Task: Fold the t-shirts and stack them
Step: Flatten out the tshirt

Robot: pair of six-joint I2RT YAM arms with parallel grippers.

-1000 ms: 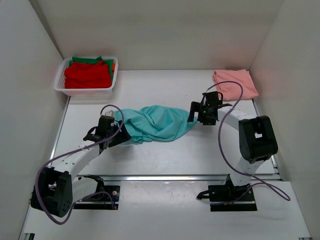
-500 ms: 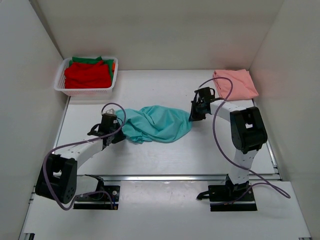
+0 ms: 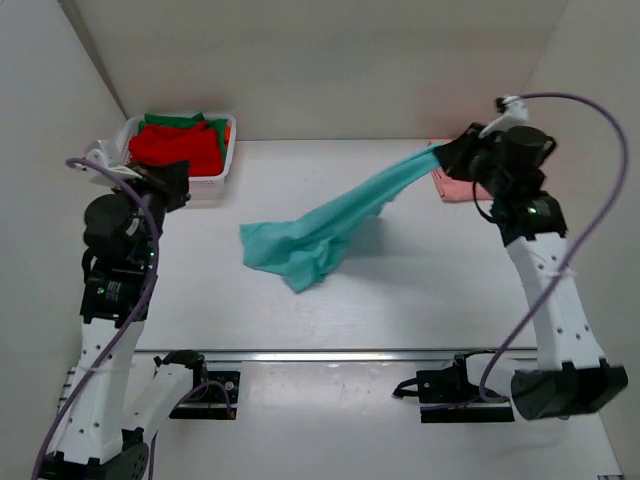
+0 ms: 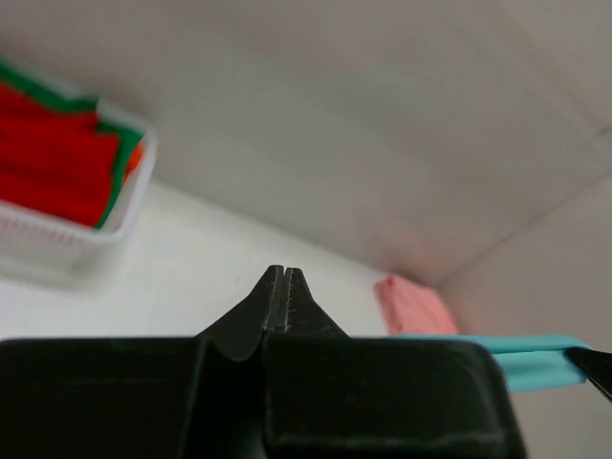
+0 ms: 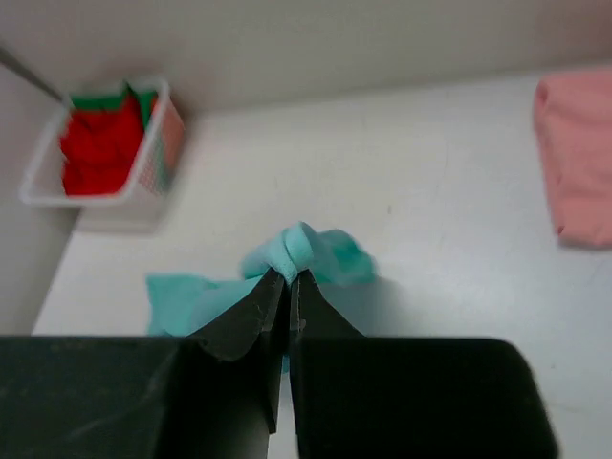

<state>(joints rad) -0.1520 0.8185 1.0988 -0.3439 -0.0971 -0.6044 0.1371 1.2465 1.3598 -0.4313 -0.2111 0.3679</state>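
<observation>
Teal t-shirt (image 3: 310, 240): unfolded, plain cloth, drawn out into a long twisted band. One end is bunched in a wrinkled heap on the desk (image 3: 400, 290) left of centre. The other end slopes up to the far right.

Right end effector (image 5: 289, 277): fingers clamped on a puckered tip of the teal cloth, held high above the desk near the far right corner. In the right wrist view the rest of the shirt hangs below the fingertips and spreads onto the desk.

Left end effector (image 4: 285, 273): fingers pressed together with nothing between them. It sits high on the left side, just in front of the white mesh basket (image 5: 105, 203) and well apart from the teal shirt.

Salmon pink t-shirt (image 5: 574, 158): folded flat in the far right corner of the desk. From above it is partly hidden behind the right arm.

Basket, far left corner: red t-shirt (image 3: 175, 145) on top, green t-shirt (image 3: 175, 120) showing at the back edge, and a sliver of orange t-shirt (image 3: 228, 130) at the right side.

Room: white enclosure walls (image 3: 330, 70) close off the left, back and right of the desk. Bare desk lies in front of the teal heap and on its right, under the sloping band. The right arm stands close to the right wall. The left arm stands close to the left wall.
</observation>
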